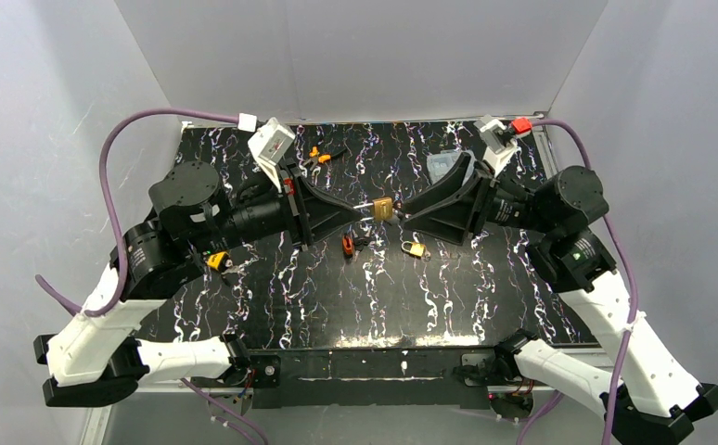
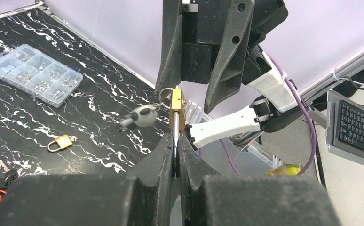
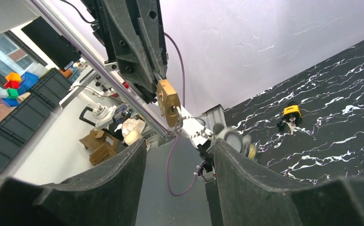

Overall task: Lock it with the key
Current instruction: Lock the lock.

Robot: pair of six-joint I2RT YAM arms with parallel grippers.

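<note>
The black marbled table (image 1: 272,297) carries the loose items, and both arms reach in over its middle, claw tips facing each other.

The left claw (image 1: 368,209) is clamped tight. Its fingers (image 2: 156,160) pinch the steel shackle (image 2: 175,136) of the brass padlock (image 1: 382,209) and hold it in the air above the table. The right claw (image 1: 405,213) stands wide apart and grips nothing. Its tips sit just beyond the padlock's body on the right, and whether one of them grazes the brass cannot be told.

The padlock's long axis runs left to right along the line between the two claws. The shackle points into the left claw and the flat bottom end points at the right claw. That end faces the right wrist camera and shows a round hole.

A ring hangs at that far end of the padlock, and a grey-and-black keychain charm dangles from it, blurred. Whether anything sits in the keyhole cannot be told.

A clear box (image 2: 36,72) with compartments lies on the table behind the padlock, to its right. A spare padlock (image 1: 415,248) lies on the table in front of the padlock and slightly right. A red key (image 1: 348,245) lies in front and slightly left. A yellow key (image 1: 216,260) lies well to the left. Small orange pieces (image 1: 318,155) lie behind the padlock, to its left.
</note>
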